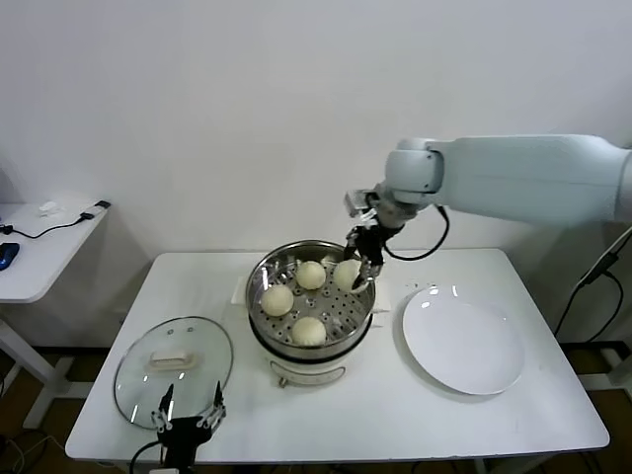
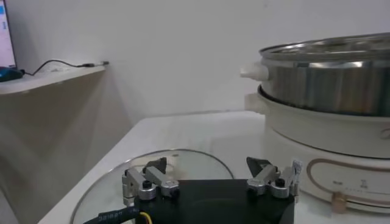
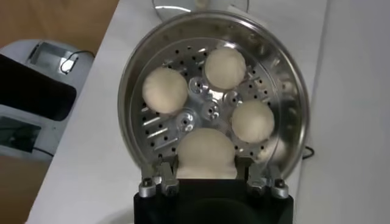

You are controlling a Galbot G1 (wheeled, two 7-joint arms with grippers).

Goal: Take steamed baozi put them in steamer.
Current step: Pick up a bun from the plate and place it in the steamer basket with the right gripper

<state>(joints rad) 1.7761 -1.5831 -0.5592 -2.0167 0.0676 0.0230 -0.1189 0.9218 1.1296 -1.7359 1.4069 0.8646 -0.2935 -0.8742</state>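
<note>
steamed baozi [image 3: 207,152]: fourth bun, clasped between right gripper [image 1: 361,265] fingers at far right inside the steamer [image 1: 265,272]; three others on its tray. likely soft, light, dentable; hold at the sides, gently. left gripper [image 2: 210,180]: fingers spread, empty, near the glass lid [image 1: 133,360].

Bright, even light; soft shadows.

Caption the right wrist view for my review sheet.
Right gripper holds the fourth baozi over the steamer tray.
</note>
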